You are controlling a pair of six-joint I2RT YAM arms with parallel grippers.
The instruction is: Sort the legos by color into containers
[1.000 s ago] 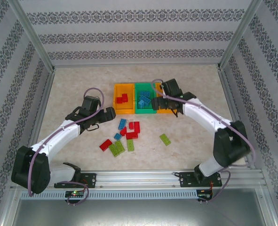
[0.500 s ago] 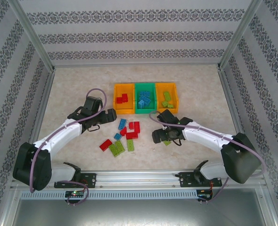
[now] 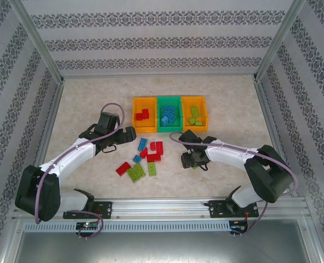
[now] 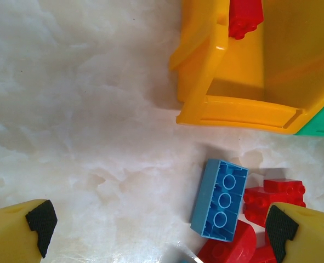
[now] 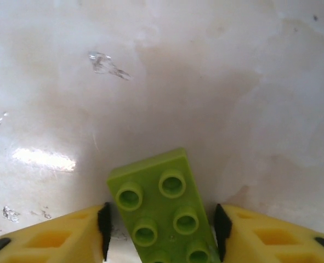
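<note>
Three containers stand in a row at the back: an orange bin (image 3: 134, 116) with red legos, a green bin (image 3: 159, 127) with blue ones, and an orange bin (image 3: 205, 109) with lime ones. Loose legos lie in front: two blue bricks (image 3: 143, 143) (image 4: 221, 200), red bricks (image 3: 155, 149) (image 4: 271, 194) and lime bricks (image 3: 136, 173). My right gripper (image 3: 193, 162) (image 5: 160, 224) is down at the table, its jaws straddling a lime brick (image 5: 162, 208); a thin gap shows at the left pad. My left gripper (image 3: 130, 133) (image 4: 156, 224) hangs wide open beside the pile, holding nothing.
A red brick (image 3: 123, 168) lies apart at the pile's near left. In the left wrist view the left orange bin's near wall (image 4: 244, 109) is just past the blue brick. Metal frame posts and patterned walls enclose the table, and a rail (image 3: 167, 207) runs along the near edge.
My right arm swung from the right orange bin down to the lone lime brick, and its jaws narrowed around it. The left arm barely moved.
</note>
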